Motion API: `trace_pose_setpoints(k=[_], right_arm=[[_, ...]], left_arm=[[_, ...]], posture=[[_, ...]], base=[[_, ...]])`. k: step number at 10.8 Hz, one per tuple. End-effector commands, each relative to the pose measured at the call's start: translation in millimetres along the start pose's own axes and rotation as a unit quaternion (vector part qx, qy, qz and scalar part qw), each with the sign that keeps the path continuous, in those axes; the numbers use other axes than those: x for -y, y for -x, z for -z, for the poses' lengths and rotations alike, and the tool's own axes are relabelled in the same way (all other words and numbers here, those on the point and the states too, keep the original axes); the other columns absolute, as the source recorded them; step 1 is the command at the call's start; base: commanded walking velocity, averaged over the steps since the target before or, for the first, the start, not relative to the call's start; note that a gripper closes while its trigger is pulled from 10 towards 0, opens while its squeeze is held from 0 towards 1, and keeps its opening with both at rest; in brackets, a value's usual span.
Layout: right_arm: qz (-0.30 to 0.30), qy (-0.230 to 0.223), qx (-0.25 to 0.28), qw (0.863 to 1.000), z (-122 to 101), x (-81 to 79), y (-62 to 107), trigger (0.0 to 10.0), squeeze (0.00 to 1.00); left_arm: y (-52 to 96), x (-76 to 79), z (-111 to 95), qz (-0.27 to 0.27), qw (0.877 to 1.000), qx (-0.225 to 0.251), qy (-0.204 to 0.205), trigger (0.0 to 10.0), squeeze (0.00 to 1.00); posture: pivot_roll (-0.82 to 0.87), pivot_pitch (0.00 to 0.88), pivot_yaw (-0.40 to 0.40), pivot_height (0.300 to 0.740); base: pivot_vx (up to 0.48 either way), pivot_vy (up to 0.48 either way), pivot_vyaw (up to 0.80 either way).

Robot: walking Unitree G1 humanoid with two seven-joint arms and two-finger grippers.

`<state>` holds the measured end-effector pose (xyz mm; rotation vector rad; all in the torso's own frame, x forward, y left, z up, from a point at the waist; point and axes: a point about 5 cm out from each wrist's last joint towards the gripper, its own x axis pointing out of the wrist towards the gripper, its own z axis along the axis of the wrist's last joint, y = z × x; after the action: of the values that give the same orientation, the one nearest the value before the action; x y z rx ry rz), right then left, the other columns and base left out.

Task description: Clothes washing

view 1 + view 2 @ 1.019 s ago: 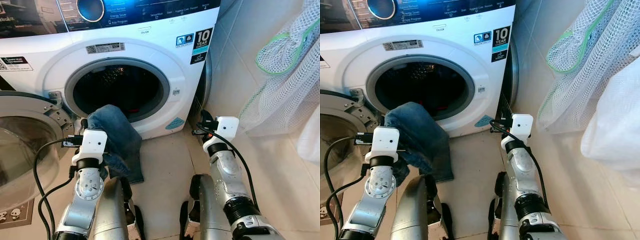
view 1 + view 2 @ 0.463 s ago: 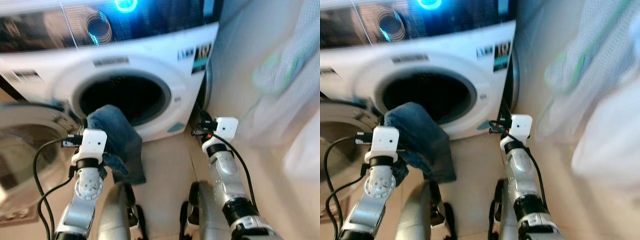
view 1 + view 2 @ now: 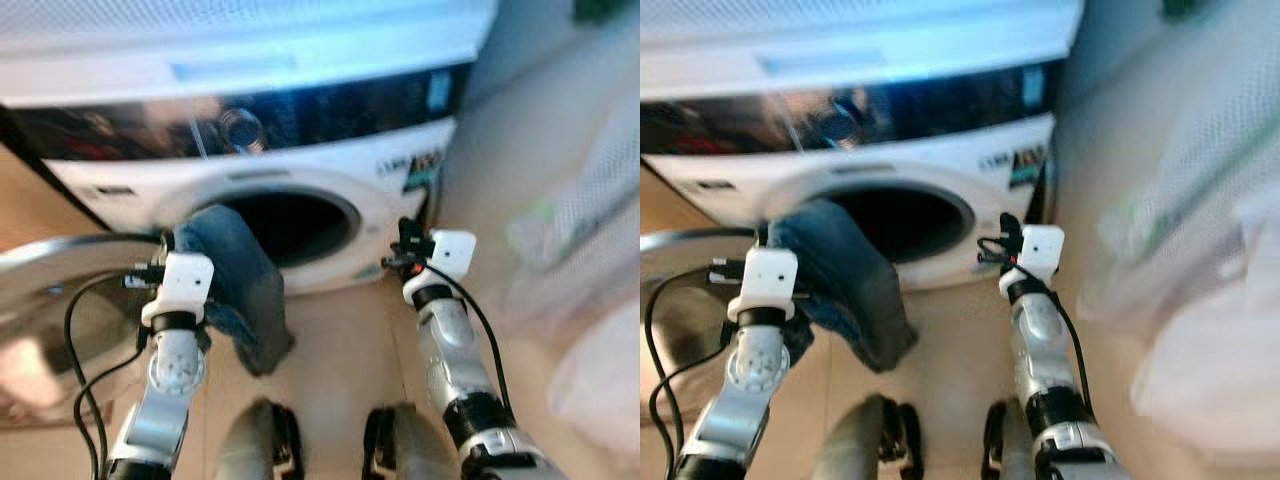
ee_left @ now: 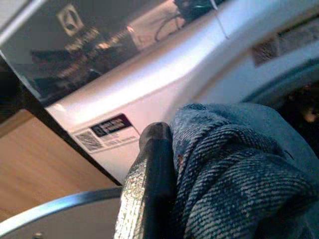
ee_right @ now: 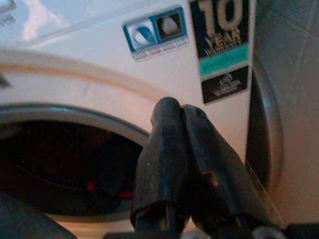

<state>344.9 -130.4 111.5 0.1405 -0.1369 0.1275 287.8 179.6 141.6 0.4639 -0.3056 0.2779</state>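
Note:
A pair of blue jeans [image 3: 240, 290] hangs from my left gripper [image 4: 174, 144], which is shut on the denim [image 4: 234, 164]; one black finger [image 4: 153, 164] shows beside the cloth. The jeans hang just in front of the lower left rim of the white washing machine's round opening [image 3: 300, 220], with their loose end hanging toward the floor. The drum inside is dark. My right gripper [image 5: 177, 112] is shut with nothing in it, raised before the right part of the washer front [image 3: 405, 240], near the stickers [image 5: 222, 55].
The washer's round door [image 3: 60, 300] stands open at the left. A dark control panel [image 3: 250, 125] runs above the opening. A white mesh laundry bag [image 3: 590, 230] hangs at the right by the tiled wall. Wooden furniture [image 3: 25, 210] flanks the washer's left.
The camera has moved: the washer has slid down in the picture, its top now shows, and the views are blurred. The jeans stay in my left gripper; my right gripper stays shut.

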Motion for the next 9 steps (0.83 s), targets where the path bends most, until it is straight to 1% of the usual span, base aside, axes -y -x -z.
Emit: trace_pose_setpoints(k=[1, 5, 7, 9], right_arm=[[0.003, -0.006, -0.009, 1.000, 5.7, 0.6, 4.0, 10.0, 0.00], [0.000, -0.004, -0.004, 1.000, 4.5, 0.1, 3.7, 10.0, 0.00], [-0.005, 0.002, 0.001, 1.000, 3.3, -0.7, 4.0, 10.0, 0.00], [-0.005, 0.002, 0.000, 1.000, 3.5, -0.8, 4.1, 10.0, 0.00]], left_arm=[[-0.5, -3.8, -6.2, -0.005, 1.000, 0.024, -0.008, 10.0, 0.00], [-0.8, -2.2, -7.5, -0.001, 1.000, 0.029, -0.010, 10.0, 0.00], [-0.5, -2.2, -7.7, -0.001, 1.000, 0.029, -0.010, 10.0, 0.00], [-0.3, -2.0, -7.5, -0.002, 1.000, 0.028, -0.010, 10.0, 0.00]], posture=[[0.08, 0.256, 0.036, 0.715], [0.08, 0.256, 0.036, 0.715], [0.08, 0.259, 0.036, 0.740], [0.08, 0.259, 0.036, 0.740]], base=[[0.000, 0.000, 0.00], [0.000, 0.000, 0.00], [0.000, 0.000, 0.00], [0.000, 0.000, 0.00]])
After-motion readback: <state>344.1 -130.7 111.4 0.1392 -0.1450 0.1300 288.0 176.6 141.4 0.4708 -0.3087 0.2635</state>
